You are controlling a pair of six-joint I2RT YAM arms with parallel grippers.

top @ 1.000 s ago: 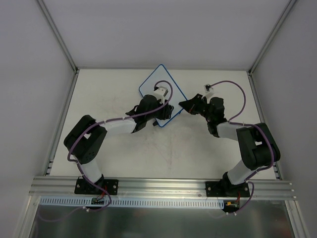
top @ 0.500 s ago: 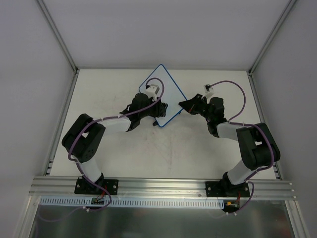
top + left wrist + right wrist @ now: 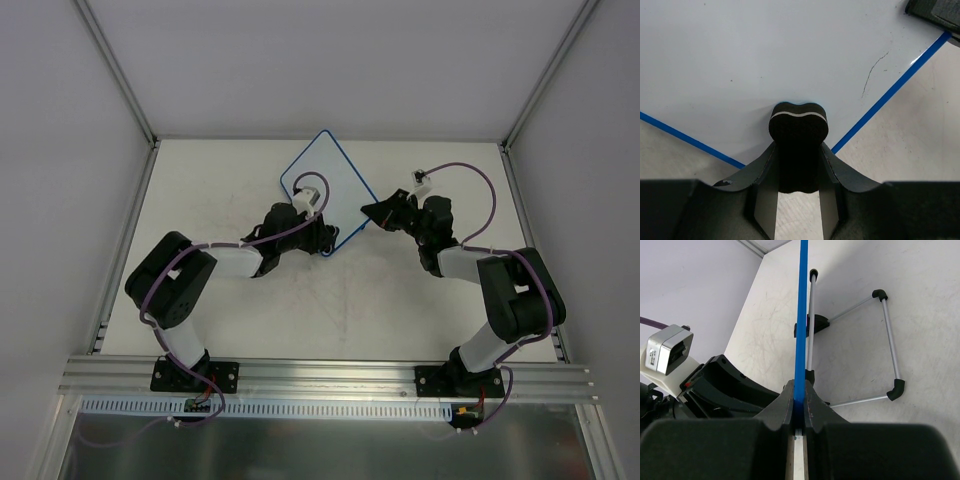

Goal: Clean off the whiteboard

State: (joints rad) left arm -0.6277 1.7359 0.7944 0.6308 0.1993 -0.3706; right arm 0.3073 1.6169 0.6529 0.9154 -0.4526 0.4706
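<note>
Whiteboard point(image 3: 322, 175), a small white rectangle with a thin blue rim, sits turned like a diamond at the far middle of the scuffed off-white counter point(image 3: 240, 300). Its silver wire stand with black feet point(image 3: 890, 335) shows underneath in the right wrist view, so the board is propped up, not lying flat.

Right jaws are pinched on the blue rim at the board's right corner; you see the rim edge-on point(image 3: 801, 315) running straight out from between them. My read is that you hold it there to stop the propped board sliding or rocking under the wipe.

Left jaws are clamped on the small black bone-shaped eraser point(image 3: 798, 125), gripping its narrow waist with the rounded end sticking out ahead as the wiping face. That end sits over the board's near corner, just inside where the two blue rim lines meet. It looks pressed to the surface, but I cannot confirm contact.

Board face in the left wrist view point(image 3: 765, 50) is nearly bare; one thin dark hairline mark point(image 3: 872, 75) shows toward the right rim, plus a few specks. I judge the wiping mostly done, with that mark possibly left.

Counter has faint grey scratches. Pale grey walls point(image 3: 80, 150) enclose it, with aluminium frame posts point(image 3: 115, 70) at the corners; a slotted aluminium rail point(image 3: 330, 372) along the near edge carries both arm bases.
</note>
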